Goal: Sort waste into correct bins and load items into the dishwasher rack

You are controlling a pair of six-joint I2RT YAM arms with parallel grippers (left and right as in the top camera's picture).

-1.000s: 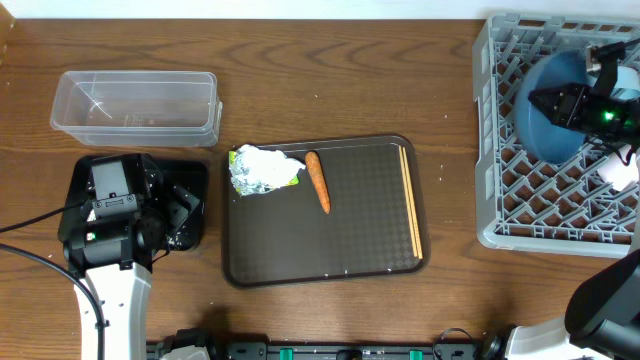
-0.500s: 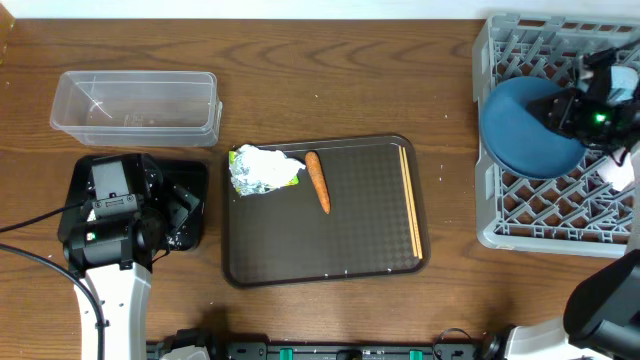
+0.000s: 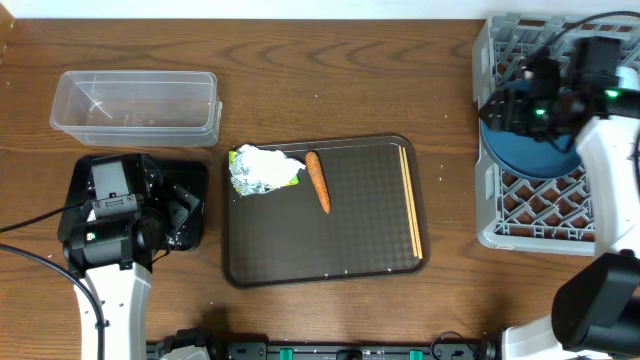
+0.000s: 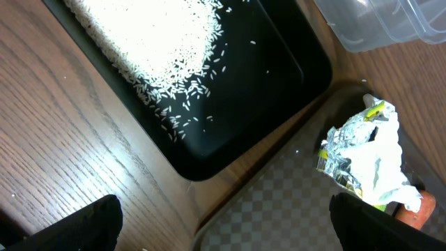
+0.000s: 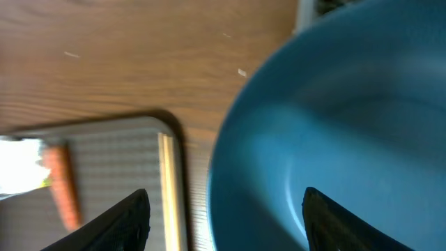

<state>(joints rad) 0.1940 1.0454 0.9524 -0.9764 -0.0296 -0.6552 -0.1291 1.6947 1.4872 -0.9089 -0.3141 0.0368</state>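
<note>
Blue bowl (image 5: 334, 118) between right tool (image 5: 226, 209) tips

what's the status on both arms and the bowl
Left gripper open over black tray. Right gripper open at large blue bowl in rack. Nothing blocking.

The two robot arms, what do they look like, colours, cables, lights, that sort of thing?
Both arms have white lower segments and black housings near the wrist. The left hand is black, with a small green light on the housing behind it and a thin black cable trailing left. The right hand is black too, with green lights nearby.
</note>
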